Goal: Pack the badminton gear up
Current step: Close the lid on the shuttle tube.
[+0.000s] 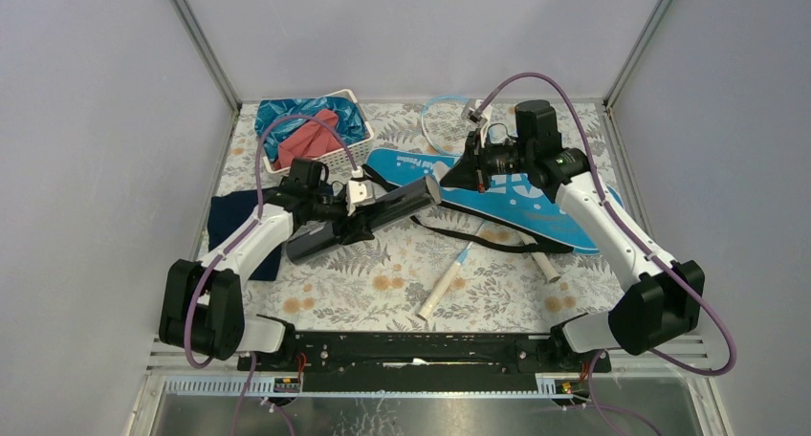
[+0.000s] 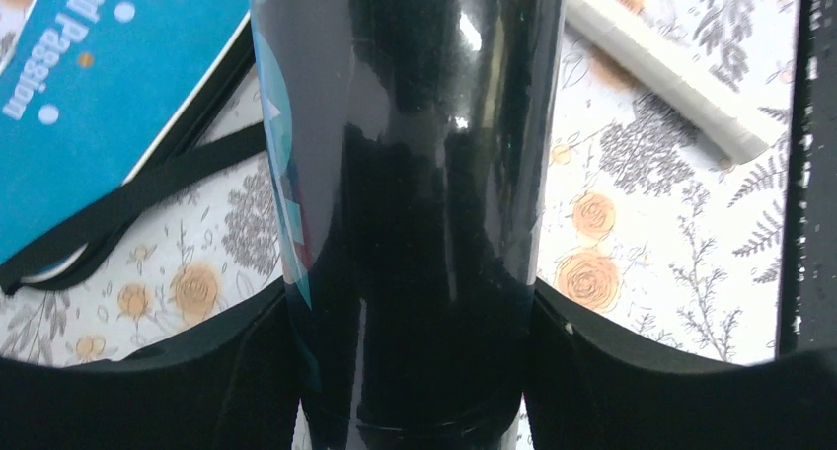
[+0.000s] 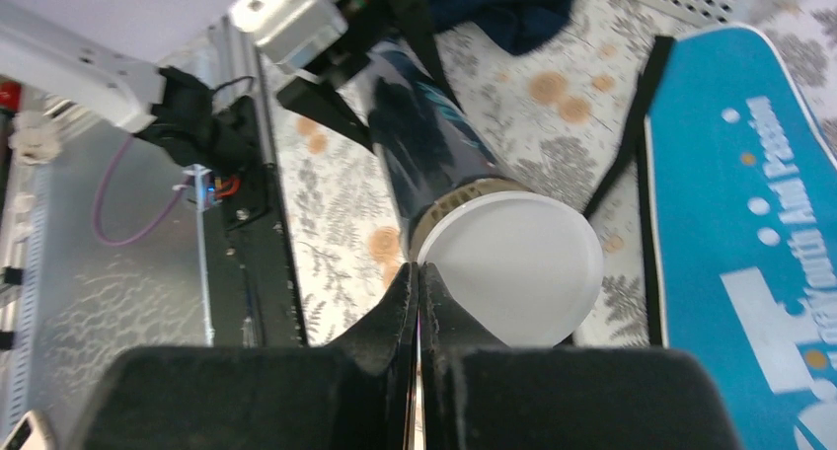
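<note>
Two arms meet at the long black tube (image 1: 406, 200), which runs diagonally across the centre-left of the top view. There the left gripper (image 1: 356, 218) clasps it around the middle, jaws spread wide on its glossy body. The right gripper (image 3: 417, 272) has its fingers pressed together, tips touching the rim of the tube's white cap (image 3: 523, 262). The blue bag (image 1: 536, 205) lies right of centre, and a white racket handle (image 1: 440, 288) lies below it.

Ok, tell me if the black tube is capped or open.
Open: the white lid is off the visible end of the black tube.
</note>
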Tool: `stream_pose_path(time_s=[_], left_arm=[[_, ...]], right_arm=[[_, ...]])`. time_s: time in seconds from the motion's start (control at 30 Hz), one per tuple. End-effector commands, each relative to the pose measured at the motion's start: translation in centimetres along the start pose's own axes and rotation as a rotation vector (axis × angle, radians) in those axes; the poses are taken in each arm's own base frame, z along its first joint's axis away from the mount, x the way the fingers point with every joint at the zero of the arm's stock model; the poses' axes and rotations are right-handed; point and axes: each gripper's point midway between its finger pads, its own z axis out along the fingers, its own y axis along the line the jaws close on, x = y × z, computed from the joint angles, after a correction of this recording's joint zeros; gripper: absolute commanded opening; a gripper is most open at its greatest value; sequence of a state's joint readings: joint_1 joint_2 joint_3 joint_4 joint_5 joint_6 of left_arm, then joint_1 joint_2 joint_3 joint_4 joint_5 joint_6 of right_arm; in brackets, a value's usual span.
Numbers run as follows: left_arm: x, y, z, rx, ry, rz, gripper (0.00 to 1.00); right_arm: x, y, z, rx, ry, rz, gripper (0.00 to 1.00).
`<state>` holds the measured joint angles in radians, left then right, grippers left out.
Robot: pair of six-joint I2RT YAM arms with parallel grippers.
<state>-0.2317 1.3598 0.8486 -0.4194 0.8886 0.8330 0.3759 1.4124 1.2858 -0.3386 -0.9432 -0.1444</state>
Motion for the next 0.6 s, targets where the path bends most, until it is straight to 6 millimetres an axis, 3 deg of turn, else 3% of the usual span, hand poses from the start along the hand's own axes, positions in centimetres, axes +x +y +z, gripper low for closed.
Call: stream_pose_path(time_s=[0.0,0.27,0.57], left_arm=[[-4.0,0.0,0.0,0.061,-0.168,0.104,0.0],[-5.5,-0.6,0.1,0.131,-0.24,0.115,0.0],[-5.4,-0.5,0.3,0.128,-0.253,0.106,0.0]], right_arm=[[-3.0,3.8,-0.9,-0.141,-0.074,-0.027,0.0],[-2.9,4.7,-1.2,-0.175,-0.077,-0.009,0.0],[-3.0,5.6,-1.3,-0.224,-0.08,0.035,0.0]])
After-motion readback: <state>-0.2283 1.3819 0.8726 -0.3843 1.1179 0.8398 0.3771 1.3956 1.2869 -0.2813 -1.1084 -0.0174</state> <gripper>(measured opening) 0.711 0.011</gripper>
